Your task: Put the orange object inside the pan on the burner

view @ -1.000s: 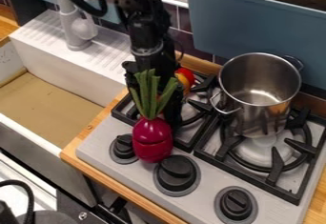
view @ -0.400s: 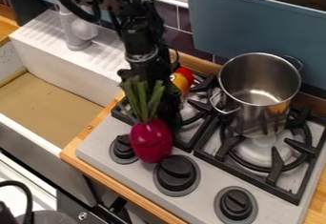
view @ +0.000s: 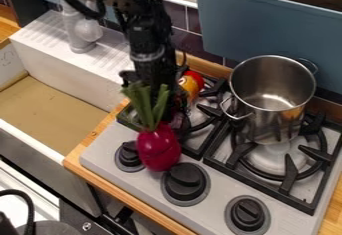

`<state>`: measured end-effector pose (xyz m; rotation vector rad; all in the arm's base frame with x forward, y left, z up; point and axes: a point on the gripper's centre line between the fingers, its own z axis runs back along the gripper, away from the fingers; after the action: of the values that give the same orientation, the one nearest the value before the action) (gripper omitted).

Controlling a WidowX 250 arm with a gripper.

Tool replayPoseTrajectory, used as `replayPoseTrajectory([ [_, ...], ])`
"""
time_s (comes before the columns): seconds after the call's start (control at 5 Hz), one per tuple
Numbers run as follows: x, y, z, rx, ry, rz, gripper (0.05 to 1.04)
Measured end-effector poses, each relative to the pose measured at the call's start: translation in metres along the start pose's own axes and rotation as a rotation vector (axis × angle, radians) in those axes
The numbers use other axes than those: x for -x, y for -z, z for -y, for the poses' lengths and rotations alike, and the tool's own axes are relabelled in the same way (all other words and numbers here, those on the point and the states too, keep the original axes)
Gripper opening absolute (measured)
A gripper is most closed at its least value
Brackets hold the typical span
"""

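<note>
Over the sink-side burner (view: pixel 202 117): gripper (view: pixel 176 108), behind beet (view: pixel 158 150). Can't tell if jaws are open or closed. Orange object (view: pixel 190 85) beside it. Pot (view: pixel 270 121) on other burner (view: pixel 284 163).

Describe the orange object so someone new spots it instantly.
Find the grey stove right of the white sink in the image, then its left burner. At that burner's far side, just right of the black arm, sits a small orange-and-red object. The beet-like thing nearer the knobs is magenta with green stalks.
</note>
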<state>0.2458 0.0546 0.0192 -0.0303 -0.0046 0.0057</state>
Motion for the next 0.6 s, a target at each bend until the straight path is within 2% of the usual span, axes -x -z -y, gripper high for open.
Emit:
replayPoseTrajectory([
  [0.2,-0.006,-0.005,0.000,-0.001,-0.013,0.007,0.237],
  [0.4,-0.013,-0.014,0.004,0.026,-0.042,0.003,0.237],
  [0.6,-0.019,-0.036,0.016,0.034,-0.080,-0.038,0.237],
])
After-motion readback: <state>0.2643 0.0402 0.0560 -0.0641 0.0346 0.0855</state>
